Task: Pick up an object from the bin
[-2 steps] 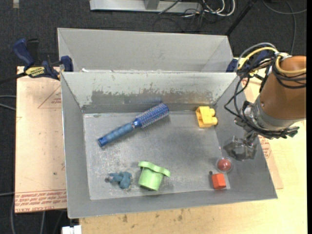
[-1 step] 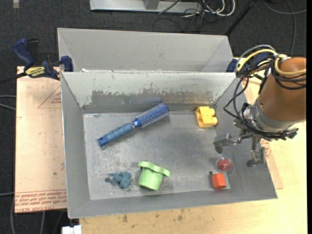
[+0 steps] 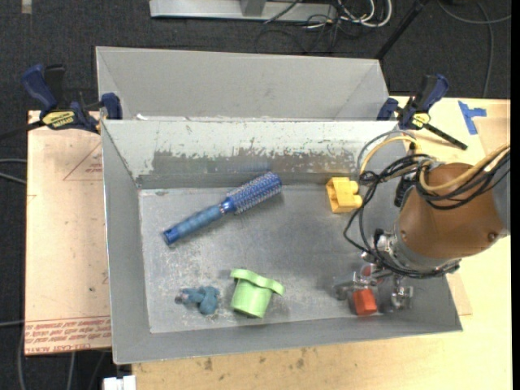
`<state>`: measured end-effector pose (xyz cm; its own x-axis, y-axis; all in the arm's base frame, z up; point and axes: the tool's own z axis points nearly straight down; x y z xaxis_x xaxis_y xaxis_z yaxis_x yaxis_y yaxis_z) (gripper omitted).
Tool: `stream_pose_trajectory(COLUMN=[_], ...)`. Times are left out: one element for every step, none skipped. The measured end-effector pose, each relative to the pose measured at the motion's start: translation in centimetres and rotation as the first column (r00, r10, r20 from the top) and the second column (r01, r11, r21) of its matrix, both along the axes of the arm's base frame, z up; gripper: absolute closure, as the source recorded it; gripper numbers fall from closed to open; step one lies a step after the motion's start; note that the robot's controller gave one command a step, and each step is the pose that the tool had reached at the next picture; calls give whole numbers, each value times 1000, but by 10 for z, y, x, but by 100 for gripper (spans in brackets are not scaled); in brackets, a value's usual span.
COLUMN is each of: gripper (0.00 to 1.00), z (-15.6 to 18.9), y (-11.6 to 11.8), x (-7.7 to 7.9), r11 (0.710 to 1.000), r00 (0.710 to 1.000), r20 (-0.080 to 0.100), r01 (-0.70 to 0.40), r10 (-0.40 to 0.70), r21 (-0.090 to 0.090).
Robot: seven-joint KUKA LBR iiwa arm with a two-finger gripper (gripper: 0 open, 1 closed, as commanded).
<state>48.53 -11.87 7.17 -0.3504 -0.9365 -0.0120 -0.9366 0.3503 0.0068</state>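
Gripper point(image 3: 375, 292) low in the front right corner of the bin point(image 3: 244, 149), its fingers spread and standing either side of a small red block point(image 3: 364, 302) that rests on the floor, not yet clamped. This straddle likely prepares a closing grasp. The yellow block point(image 3: 343, 193), blue hairbrush point(image 3: 223, 208), green flanged cup point(image 3: 252, 292) and small blue toy point(image 3: 201, 299) lie apart, so the approach is unobstructed.

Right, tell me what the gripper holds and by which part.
Cannot be told. The gripper is down at a small red block, lower right in the bin; any grip is hidden.
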Motion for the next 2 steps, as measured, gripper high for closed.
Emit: stream_pose_trajectory(gripper=[100,100], z=[1,229], y=[-7,5], x=[0,9], r11=[1000,1000], r00=[1000,1000], r20=[2,13], r01=[1,-11], r10=[-1,11], r21=[-11,-14])
